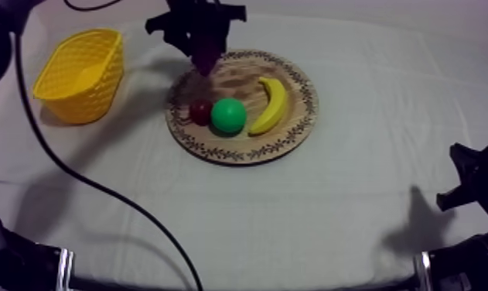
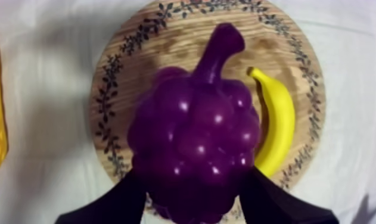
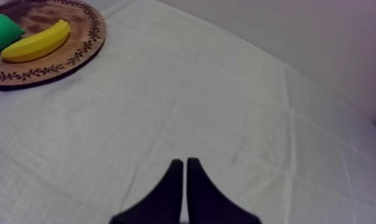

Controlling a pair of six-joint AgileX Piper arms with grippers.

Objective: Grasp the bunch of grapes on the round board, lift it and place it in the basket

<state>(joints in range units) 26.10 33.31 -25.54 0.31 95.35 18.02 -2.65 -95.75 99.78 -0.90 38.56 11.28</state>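
Our left gripper (image 2: 193, 193) is clamped on the bunch of grapes (image 1: 206, 56), which hangs over the wooden board (image 1: 293, 116) with its stem pointing away from the fingers. The yellow basket (image 1: 80, 73) lies just beside, on this arm's side. Our right gripper (image 3: 185, 170) is shut together, well apart.

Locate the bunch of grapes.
The bunch of grapes is in my left gripper, over the wooden board's far left edge in top view, right of the yellow basket.
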